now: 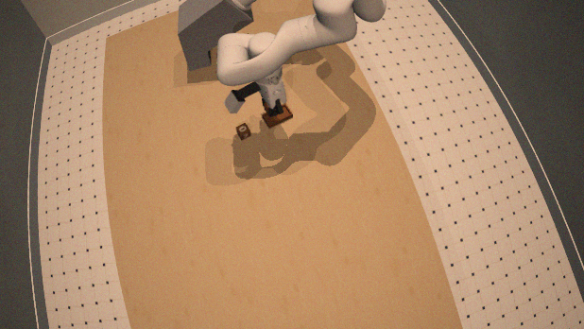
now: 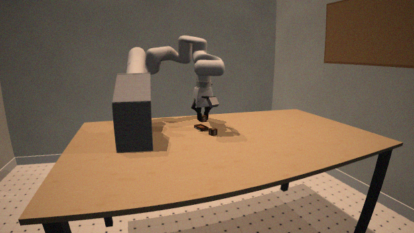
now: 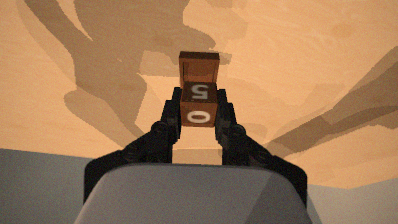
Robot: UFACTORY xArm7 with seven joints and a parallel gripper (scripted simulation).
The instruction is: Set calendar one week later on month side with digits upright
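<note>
A brown cube sits clamped between the dark fingers of the hand, just above centre in the wrist view. Its face toward the camera reads a white 0, and the face above that shows a 5, upside down from this angle. The hand holds the cube lifted off the surface, directly over the small brown tray, which lies flat just beyond the cube in the wrist view. In the exterior view the tray shows near the middle of the frame, below the hand. The second cube stands on the surface outside the tray, just beside it, to the lower left of it in the top view; a round mark shows on its upper face. A grey box stands left of centre in the exterior view, well apart from the tray.
</note>
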